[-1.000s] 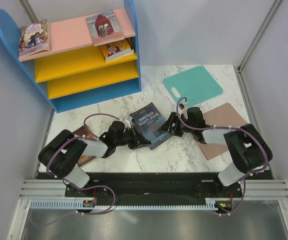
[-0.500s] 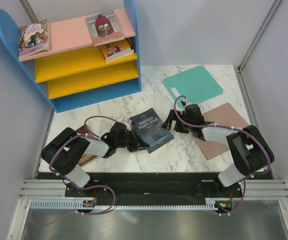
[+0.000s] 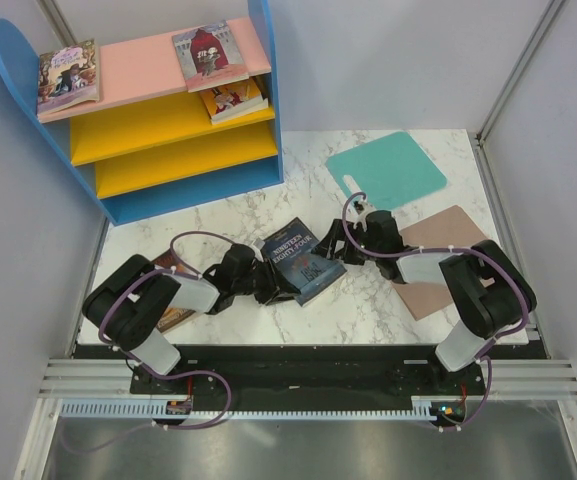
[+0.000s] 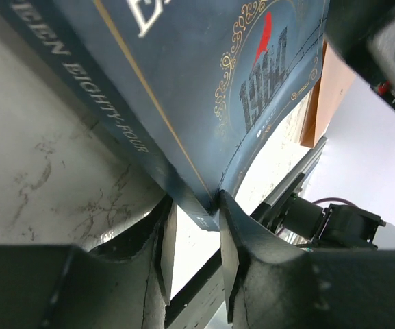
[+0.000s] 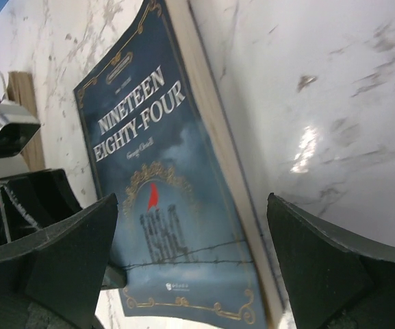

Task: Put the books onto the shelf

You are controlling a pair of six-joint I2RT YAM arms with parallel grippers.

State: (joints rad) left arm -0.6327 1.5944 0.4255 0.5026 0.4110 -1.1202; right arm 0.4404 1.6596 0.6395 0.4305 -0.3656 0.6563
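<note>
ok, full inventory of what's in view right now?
shelf: 1, blue sides, pink top, yellow lower boards; far left of table
shelf books: 3, mixed covers; two on the pink top, one on the upper yellow board
navy book: 1, navy; on table, centre, between the grippers
brown book: 1, brown-orange; near left, partly hidden
teal mat: 1, teal; far right
brown mat: 1, pinkish-brown; right, partly hidden
table: 1, white marble
left gripper: 1, black; jaws around navy book's corner, grip unclear
right gripper: 1, black; open, at navy book's right edge
</note>
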